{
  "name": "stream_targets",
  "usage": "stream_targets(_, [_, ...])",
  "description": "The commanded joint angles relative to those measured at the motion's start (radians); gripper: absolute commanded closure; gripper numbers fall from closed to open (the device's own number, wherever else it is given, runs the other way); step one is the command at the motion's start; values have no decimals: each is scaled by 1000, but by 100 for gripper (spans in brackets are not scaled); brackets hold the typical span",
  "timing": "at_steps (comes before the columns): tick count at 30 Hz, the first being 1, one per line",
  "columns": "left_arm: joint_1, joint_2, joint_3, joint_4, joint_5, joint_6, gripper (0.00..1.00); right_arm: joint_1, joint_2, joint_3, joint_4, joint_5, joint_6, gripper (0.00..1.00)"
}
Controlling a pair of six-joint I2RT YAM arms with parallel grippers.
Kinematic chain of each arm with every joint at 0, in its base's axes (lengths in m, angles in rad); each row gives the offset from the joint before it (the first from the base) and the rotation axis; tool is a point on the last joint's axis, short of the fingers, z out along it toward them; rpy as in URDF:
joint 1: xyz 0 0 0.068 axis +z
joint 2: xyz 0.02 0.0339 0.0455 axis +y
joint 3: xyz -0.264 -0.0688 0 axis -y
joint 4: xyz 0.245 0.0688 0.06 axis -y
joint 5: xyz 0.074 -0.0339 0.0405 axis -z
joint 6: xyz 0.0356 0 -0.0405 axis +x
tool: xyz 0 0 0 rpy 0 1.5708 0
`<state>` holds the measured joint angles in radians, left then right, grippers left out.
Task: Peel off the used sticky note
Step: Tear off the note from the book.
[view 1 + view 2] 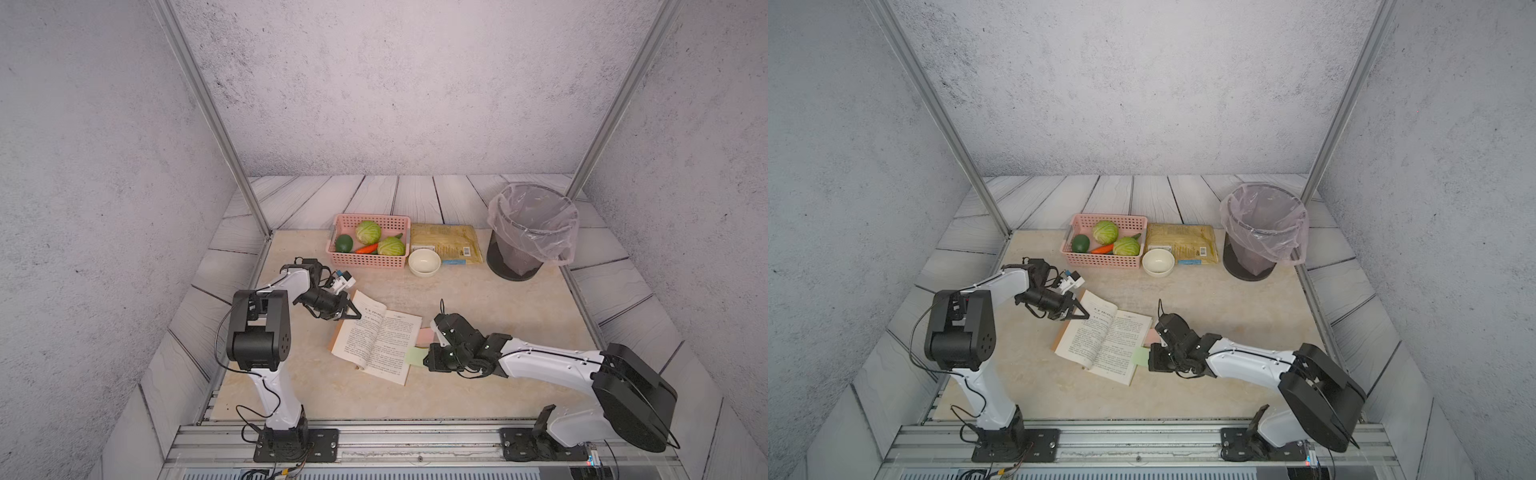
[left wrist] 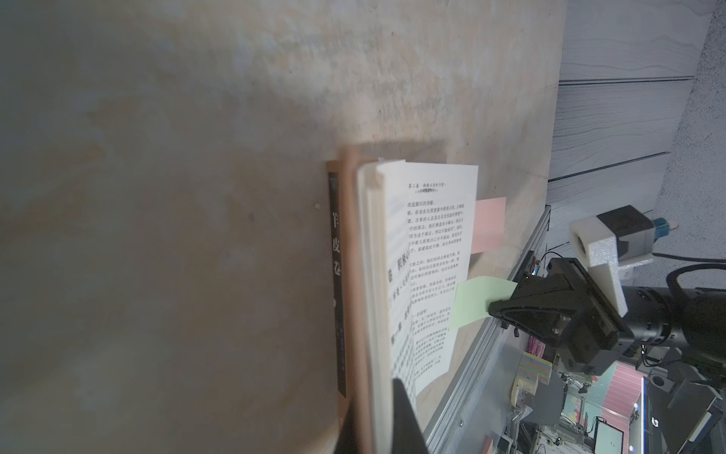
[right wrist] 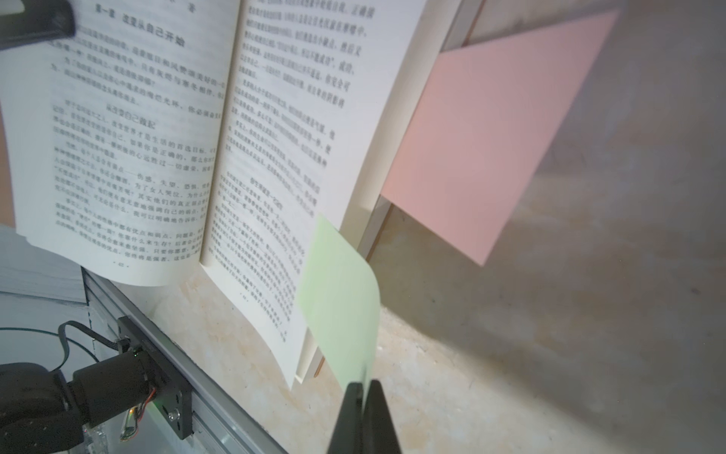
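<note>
Low in the right wrist view, the right claw (image 3: pixel 365 387) pinches one edge of the green sticky note (image 3: pixel 340 298), which seems stuck to the book (image 3: pixel 157 137) above

Book (image 1: pixel 380 340): white pages, black print, tan cover. Green note (image 3: pixel 341 302), pale; pink note (image 3: pixel 491 133), plain. Basket (image 1: pixel 365 259): pink lattice. Cabbages (image 1: pixel 368 232) green, carrot (image 1: pixel 366 248) orange. Bowl (image 1: pixel 424 262) white. Packet (image 1: pixel 446 241) yellow. Bin (image 1: pixel 513 259) dark; liner (image 1: pixel 561 232) clear, pinkish. Table (image 1: pixel 478 299): beige, marbled. Walls (image 1: pixel 395 83): grey, speckled.

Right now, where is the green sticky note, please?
In a top view, the green sticky note juts from the book's right edge beside the pink note, in the right gripper.
</note>
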<state>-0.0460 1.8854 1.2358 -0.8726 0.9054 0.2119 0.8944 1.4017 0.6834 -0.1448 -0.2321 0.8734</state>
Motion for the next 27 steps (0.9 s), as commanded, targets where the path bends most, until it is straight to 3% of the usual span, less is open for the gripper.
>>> stream_targets(1, [10, 18, -11, 4, -23, 4, 100, 27, 1, 51, -101, 52, -72, 100])
stream_targets(13, [11, 24, -10, 4, -20, 3, 100, 86, 22, 160, -269, 179, -179, 100])
stream_targets(27, [10, 23, -9, 2, -17, 3, 100, 173, 128, 289, -380, 229, -283, 100])
